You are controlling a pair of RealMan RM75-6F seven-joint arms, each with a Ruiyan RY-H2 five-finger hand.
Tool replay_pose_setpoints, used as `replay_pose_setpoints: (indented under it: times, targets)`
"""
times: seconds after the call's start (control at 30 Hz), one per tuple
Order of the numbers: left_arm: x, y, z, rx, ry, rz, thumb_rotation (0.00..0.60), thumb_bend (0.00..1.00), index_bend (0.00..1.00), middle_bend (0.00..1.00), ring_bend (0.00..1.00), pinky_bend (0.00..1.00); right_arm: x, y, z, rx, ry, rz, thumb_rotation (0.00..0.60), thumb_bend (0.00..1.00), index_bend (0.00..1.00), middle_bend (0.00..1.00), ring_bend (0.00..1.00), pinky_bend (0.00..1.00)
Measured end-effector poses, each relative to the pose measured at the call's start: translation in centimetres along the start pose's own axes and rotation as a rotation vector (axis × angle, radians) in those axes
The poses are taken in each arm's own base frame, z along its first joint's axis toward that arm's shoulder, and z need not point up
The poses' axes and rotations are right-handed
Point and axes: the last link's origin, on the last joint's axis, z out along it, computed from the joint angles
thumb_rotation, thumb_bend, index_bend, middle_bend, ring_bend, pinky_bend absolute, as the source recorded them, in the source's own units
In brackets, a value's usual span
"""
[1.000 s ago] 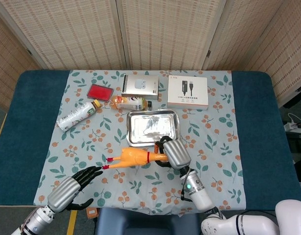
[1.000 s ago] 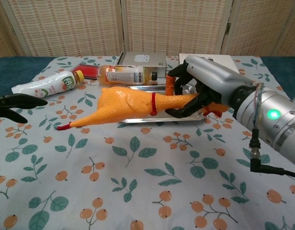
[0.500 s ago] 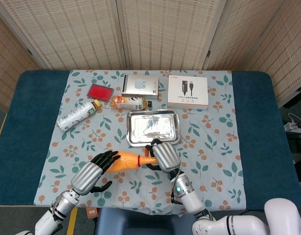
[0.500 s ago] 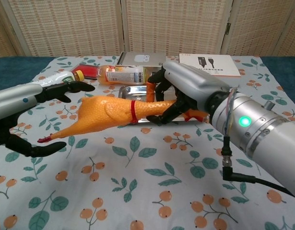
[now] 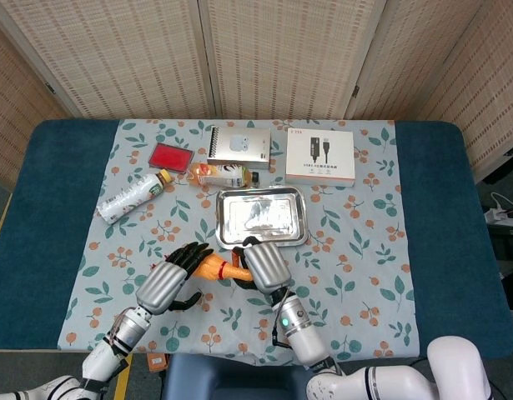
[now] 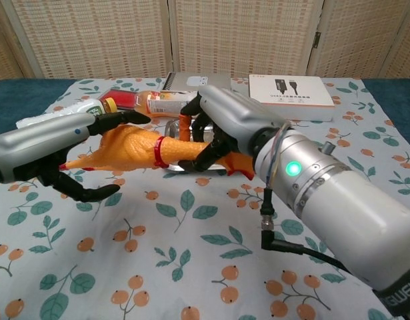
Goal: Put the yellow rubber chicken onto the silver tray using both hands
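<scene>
Yellow rubber chicken (image 5: 216,267) (image 6: 135,148) lifted clear of the floral tablecloth (image 5: 356,242), just in front of the silver tray (image 5: 260,217) (image 6: 166,127), not on it. Body lying roughly level, red neck band (image 6: 158,151) showing mid-length, head end toward the right hand.

Right hand (image 5: 259,265) (image 6: 221,130) wrapped around the chicken's neck, dark fingers (image 6: 209,155) curled under it, gripping firmly. Sits at the tray's near edge in head view.

Left hand (image 5: 174,277) (image 6: 65,157) at the chicken's feet end, in front and to the left of the tray. Upper fingers (image 6: 119,118) lying over the top of the body, lower finger stretched out beneath with a gap showing in chest view. Cupped around it; real grip or only touching, cannot tell.

Tray lying flat mid-cloth, shiny inside.

Behind the tray: orange juice bottle (image 5: 220,174) (image 6: 171,104) on its side, just beyond the far rim. Behind that, grey spiral notebook (image 5: 238,147) (image 6: 197,81). Behind and to the right of the tray, white cable box (image 5: 319,156) (image 6: 291,89). Behind and to the left, red flat case (image 5: 171,157). Left of the tray, white bottle (image 5: 132,197) (image 6: 51,118) on its side, well apart from it.
</scene>
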Motion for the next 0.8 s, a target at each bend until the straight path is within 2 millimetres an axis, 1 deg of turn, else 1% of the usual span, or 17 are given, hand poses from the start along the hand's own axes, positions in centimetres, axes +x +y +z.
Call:
replay_pose_setpoints:
  times: [0.2,0.4,0.63,0.67,0.73,0.77,0.8]
  targets:
    - [0.3,-0.9,1.2,0.027,0.03,0.019,0.6,0.35,0.0,0.0,0.0,0.13,0.0,-0.1,0.0,-0.004,-0.003,-0.011,0.6,0.27,0.97,0.79,0.89,1.0]
    - [0.7,-2.0,1.7,0.053,0.051,0.012,0.6,0.35,0.0,0.0,0.0,0.13,-0.3,0.1,-0.2,-0.002,-0.01,-0.029,0.6,0.27,0.97,0.79,0.89,1.0]
    - [0.7,-2.3,1.9,0.052,0.046,-0.004,0.6,0.34,0.0,0.0,0.0,0.14,-0.6,-0.3,0.0,0.005,-0.02,-0.03,0.6,0.27,0.97,0.79,0.89,1.0]
    - [0.7,-2.3,1.9,0.052,0.046,-0.004,0.6,0.34,0.0,0.0,0.0,0.15,-0.6,-0.3,0.0,0.005,-0.019,-0.03,0.6,0.27,0.97,0.79,0.89,1.0]
    - [0.6,-2.2,1.9,0.05,0.04,-0.011,0.6,0.35,0.01,0.01,0.01,0.21,-0.7,-0.5,0.1,0.009,-0.017,-0.029,0.6,0.27,0.97,0.79,0.89,1.0]
    - [0.5,-2.1,1.9,0.048,0.034,-0.016,0.6,0.35,0.05,0.03,0.03,0.26,-0.7,-0.6,0.2,0.012,-0.013,-0.029,0.6,0.27,0.97,0.79,0.89,1.0]
    - [0.4,-2.0,1.9,0.045,0.022,-0.025,0.6,0.35,0.12,0.09,0.09,0.32,-0.6,-0.7,0.3,0.014,-0.009,-0.028,0.6,0.27,0.97,0.79,0.89,1.0]
